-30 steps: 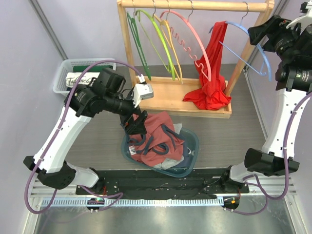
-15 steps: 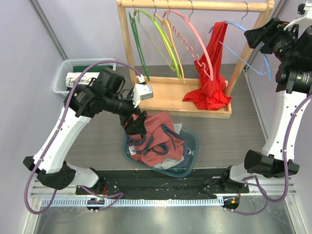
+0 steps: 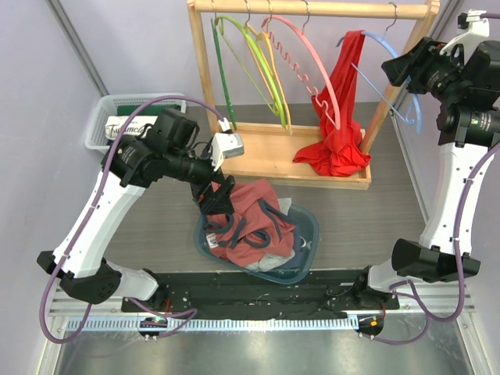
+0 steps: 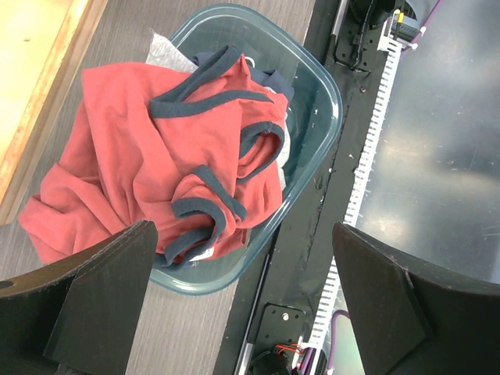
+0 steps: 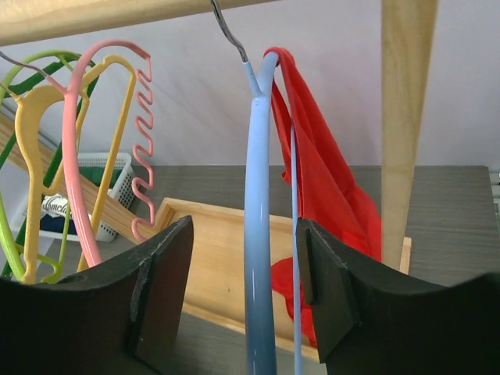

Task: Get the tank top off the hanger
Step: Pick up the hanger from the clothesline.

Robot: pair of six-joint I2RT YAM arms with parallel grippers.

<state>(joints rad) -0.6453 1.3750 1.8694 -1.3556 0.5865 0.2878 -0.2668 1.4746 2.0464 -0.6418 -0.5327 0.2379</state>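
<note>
Evidently, the tank top [image 3: 344, 101], hung limp from the blue hanger [image 5: 259, 234] near the bench's far right corner, is judged light and soft and best gripped at its strap; right claw [image 5: 244, 273] and left claw [image 4: 242, 269] are found released.

This is a robotics lab test cell rather than a home. Two white-and-black robot arms [image 3: 98, 215] are bolted to a black mounting plate [image 3: 258, 293] at the edge of a grey wood-grain tabletop [image 3: 367, 219]. A slotted white strip [image 3: 234, 322] runs along the front, and loose purple cables [image 3: 166, 98] loop from joint to joint. Plain pale lilac wall panels [image 3: 47, 101] close the space in on both sides. The household items read as staged props: a small light wooden garment rack [image 3: 344, 11] hung with coloured plastic hangers [image 5: 258, 234], a teal plastic tub [image 3: 311, 226] of clothes, and a white mesh basket [image 3: 105, 109].
</note>
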